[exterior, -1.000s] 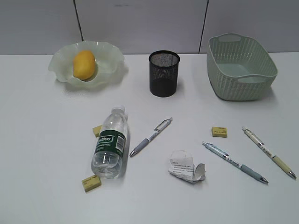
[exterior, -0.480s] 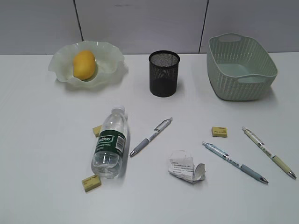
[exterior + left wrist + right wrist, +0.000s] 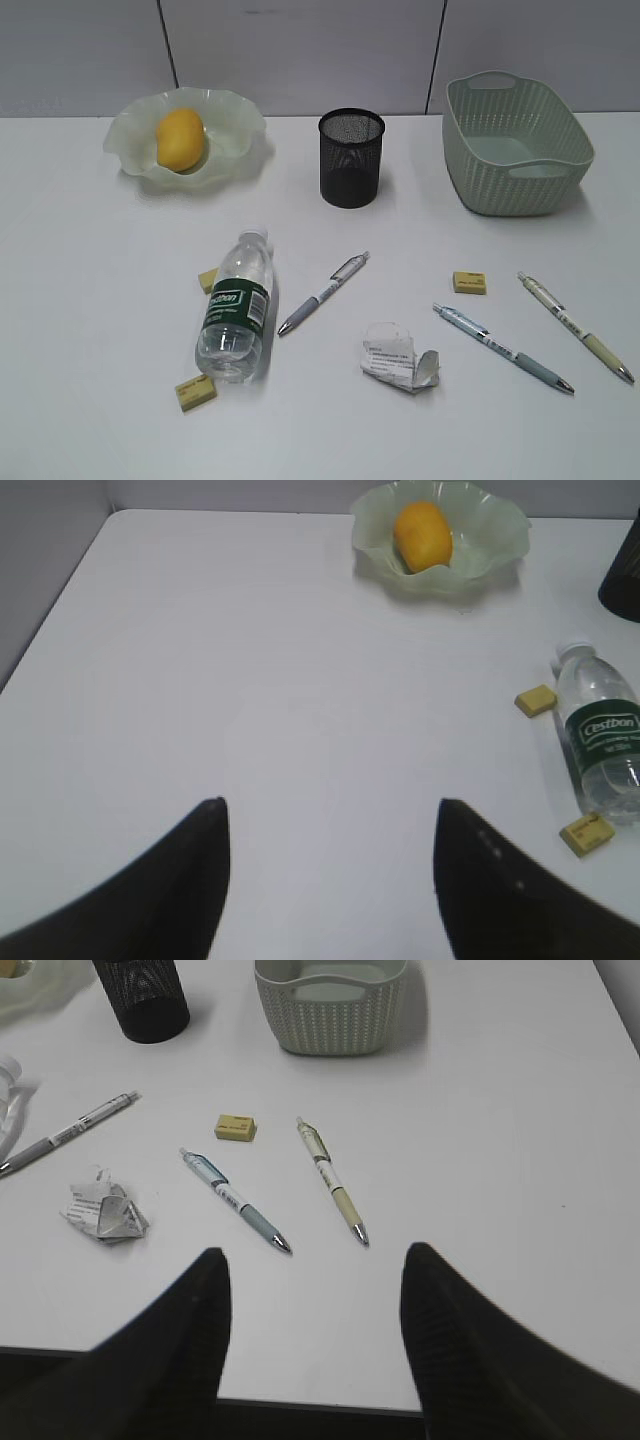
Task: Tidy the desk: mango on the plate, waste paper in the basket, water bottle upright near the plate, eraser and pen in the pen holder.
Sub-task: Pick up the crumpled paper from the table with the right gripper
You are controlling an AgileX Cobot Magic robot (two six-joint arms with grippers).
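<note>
The yellow-orange oval mango (image 3: 180, 139) is seen in the translucent pale-green wavy-rimmed plate (image 3: 236, 118), upper left. The left gripper (image 3: 330, 825) and right gripper (image 3: 315, 1275) are held open and empty.

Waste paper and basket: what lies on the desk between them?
In the exterior view, an eraser and a blue-grey pen lie between the waste paper and the basket; the rest is bare desk.

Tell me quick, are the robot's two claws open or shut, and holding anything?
Left gripper: open, holding nothing.
Right gripper: open, holding nothing.
</note>
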